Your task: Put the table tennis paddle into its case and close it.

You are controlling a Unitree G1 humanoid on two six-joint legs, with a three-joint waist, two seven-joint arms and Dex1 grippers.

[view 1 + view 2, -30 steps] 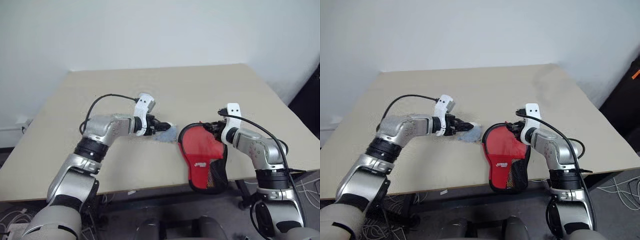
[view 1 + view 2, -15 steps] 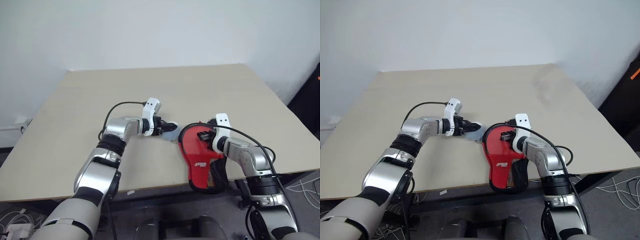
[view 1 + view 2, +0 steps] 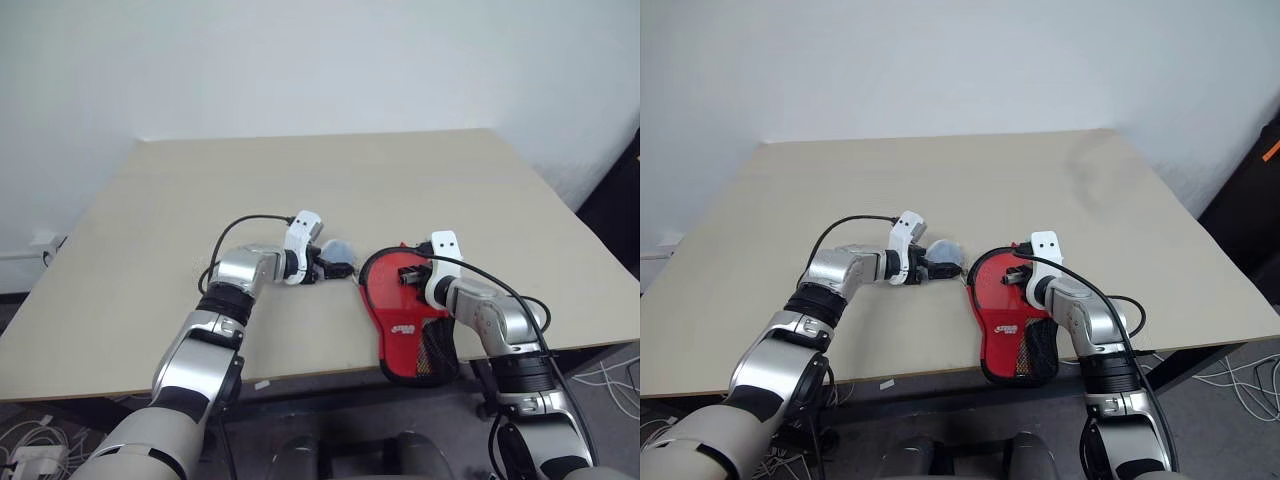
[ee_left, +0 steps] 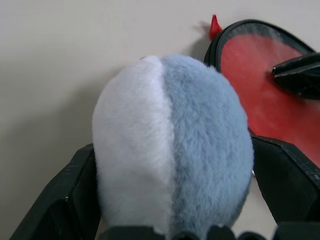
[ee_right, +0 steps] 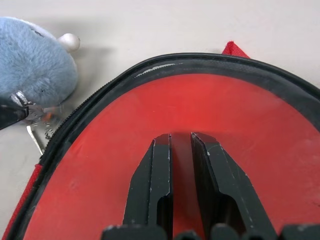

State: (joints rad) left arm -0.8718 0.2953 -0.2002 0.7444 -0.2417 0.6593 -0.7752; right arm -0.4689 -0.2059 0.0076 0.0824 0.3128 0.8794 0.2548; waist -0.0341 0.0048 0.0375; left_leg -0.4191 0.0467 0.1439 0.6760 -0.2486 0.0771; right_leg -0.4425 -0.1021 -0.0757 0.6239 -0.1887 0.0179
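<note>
1. A pale beige, flat-topped table (image 3: 420, 170) carries everything, and the task's things lie near its front edge, right of the middle.
2. The case (image 3: 405, 325), a paddle-shaped soft cover with a red face, black edging, a small white logo and a mesh end, lies flat with its narrow mesh end hanging over the table's front edge.
3. In the right wrist view the case's black rim curves around the red face, and a small red tab sticks out at the rim.
4. The table tennis paddle cannot be made out apart from the case.
5. The right gripper (image 5: 181, 145) rests over the rounded end of the case, its two black fingers (image 5: 155, 180) nearly together with only a thin gap; whether they pinch anything cannot be told.
6. The left gripper (image 4: 172, 165) has its fingers spread wide around a fluffy grey-blue and white pom-pom charm (image 4: 172, 145).
7. The charm sits just beside the case's rounded rim, toward the table's left edge, with a small metal clasp (image 5: 37, 132) next to it.
</note>
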